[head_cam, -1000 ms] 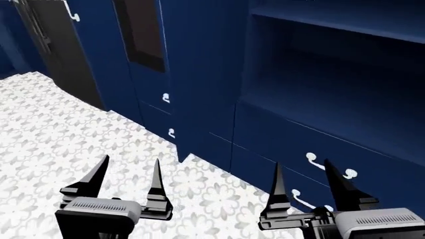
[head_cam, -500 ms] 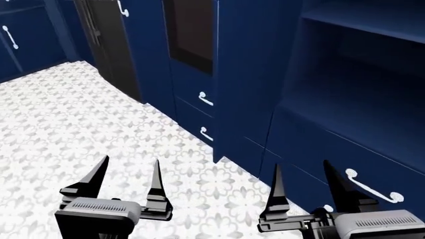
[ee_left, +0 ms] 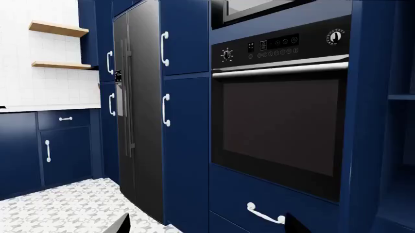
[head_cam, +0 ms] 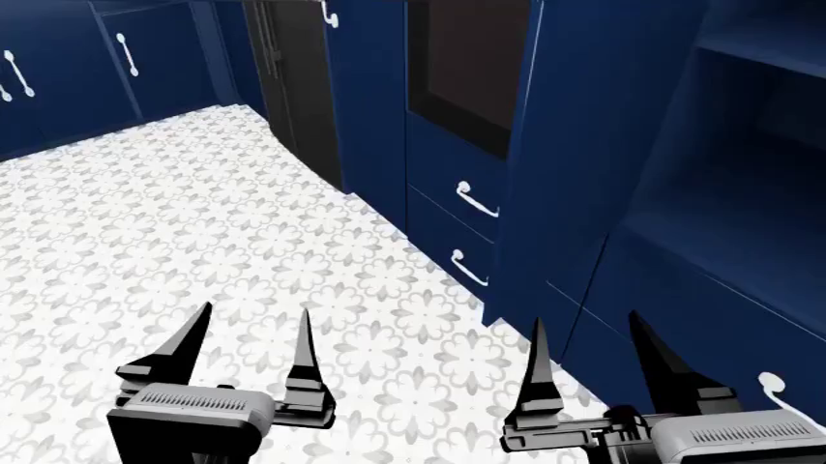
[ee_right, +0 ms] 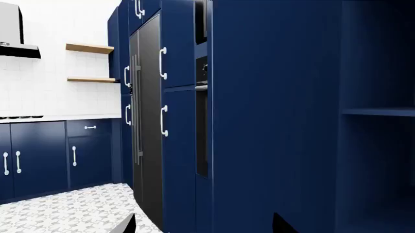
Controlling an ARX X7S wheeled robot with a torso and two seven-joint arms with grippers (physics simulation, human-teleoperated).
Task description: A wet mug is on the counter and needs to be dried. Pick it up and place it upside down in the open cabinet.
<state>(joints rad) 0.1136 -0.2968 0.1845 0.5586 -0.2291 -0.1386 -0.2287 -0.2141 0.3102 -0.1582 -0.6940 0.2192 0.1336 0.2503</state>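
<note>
While head view misses it, oven fills left wrist view.

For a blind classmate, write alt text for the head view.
Two open, empty black pincers, left and right, hang over a white floral floor. Navy drawers with white handles and an open cabinet with shelves line the right side. No mug is visible.

white floral-patterned floor, navy doors with white handles, black built-in oven, dark fridge, wooden wall shelves
</note>
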